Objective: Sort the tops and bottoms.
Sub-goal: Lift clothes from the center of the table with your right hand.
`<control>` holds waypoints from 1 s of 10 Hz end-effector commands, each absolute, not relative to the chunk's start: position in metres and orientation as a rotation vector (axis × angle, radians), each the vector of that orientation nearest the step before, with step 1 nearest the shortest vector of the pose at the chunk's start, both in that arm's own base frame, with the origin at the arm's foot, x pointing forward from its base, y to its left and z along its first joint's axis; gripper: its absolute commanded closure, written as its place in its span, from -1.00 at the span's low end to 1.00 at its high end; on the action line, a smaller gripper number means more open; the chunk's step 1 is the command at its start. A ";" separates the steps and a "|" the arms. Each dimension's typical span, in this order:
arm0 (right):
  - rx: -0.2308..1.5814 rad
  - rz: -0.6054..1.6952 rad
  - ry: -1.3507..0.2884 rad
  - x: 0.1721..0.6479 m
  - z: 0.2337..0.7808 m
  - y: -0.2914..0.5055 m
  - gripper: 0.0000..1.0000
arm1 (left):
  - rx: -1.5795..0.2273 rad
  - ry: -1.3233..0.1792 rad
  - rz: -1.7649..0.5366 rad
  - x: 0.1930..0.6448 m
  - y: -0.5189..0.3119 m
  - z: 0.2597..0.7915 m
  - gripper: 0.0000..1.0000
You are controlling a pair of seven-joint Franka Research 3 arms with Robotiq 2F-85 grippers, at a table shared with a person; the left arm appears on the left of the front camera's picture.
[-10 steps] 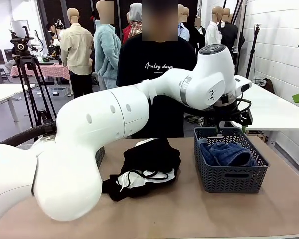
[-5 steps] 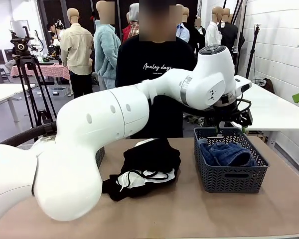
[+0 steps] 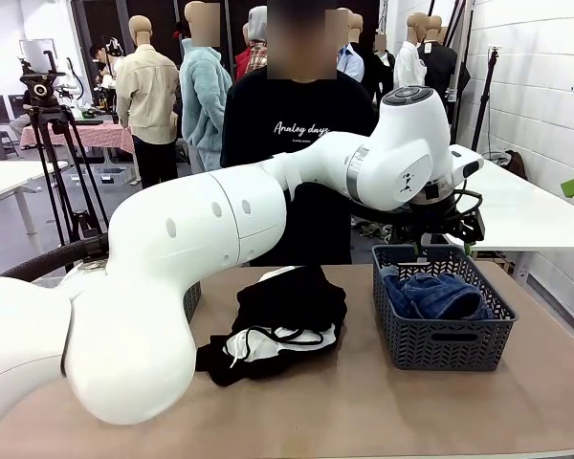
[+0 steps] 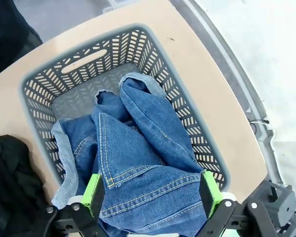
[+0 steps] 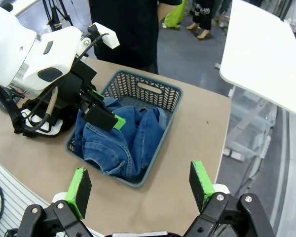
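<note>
Jeans [image 4: 138, 163] lie heaped inside the grey basket [image 4: 84, 61], where the left gripper [image 4: 152, 190] hangs just above them, jaws spread wide and nothing between its green pads. The right gripper [image 5: 140, 186] hovers high over the bare table short of the basket, equally wide and empty. With the bottoms apparently settled, the sensible move is a straight lift clear of the basket, so that no finger catches a denim fold or the lattice wall. The arm can then swing to the pile of black garments [image 3: 287, 316] lying just beside the basket and pinch a single raised fold rather than the whole bundle. A white piece is tangled in that pile, so layers could come up together. The tan table [image 3: 364, 411] under the basket looks smooth and matte. Beyond the basket a person [image 3: 297, 124] in a black printed top stands at the far edge, with a camera tripod [image 3: 53, 124] well off to one side and a white table [image 3: 526, 206] behind.
</note>
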State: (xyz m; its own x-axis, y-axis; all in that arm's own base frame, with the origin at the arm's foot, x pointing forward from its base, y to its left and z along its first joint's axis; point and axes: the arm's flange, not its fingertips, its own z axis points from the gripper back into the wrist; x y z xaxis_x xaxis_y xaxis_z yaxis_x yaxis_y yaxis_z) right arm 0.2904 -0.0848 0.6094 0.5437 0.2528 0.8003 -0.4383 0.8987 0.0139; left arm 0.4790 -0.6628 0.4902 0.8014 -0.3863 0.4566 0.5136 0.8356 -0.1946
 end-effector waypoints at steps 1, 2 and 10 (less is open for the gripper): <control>0.225 0.415 -0.909 0.292 0.608 -0.084 -1.00 | -0.315 -0.426 -0.494 0.479 -0.663 0.490 -1.00; 0.225 0.415 -0.909 0.292 0.608 -0.084 -1.00 | -0.315 -0.426 -0.494 0.479 -0.663 0.490 -1.00; 0.225 0.415 -0.909 0.292 0.608 -0.084 -1.00 | -0.001 -0.295 -0.441 0.442 -0.514 0.530 -1.00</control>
State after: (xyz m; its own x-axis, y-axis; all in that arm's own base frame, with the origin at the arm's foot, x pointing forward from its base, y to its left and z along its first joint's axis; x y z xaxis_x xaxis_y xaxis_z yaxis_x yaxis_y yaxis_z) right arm 0.2904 -0.0850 0.6094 0.5437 0.2523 0.8005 -0.4381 0.8988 0.0142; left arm 0.4875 -0.5868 0.5563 0.8556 -0.4314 0.2862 0.4411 0.8968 0.0333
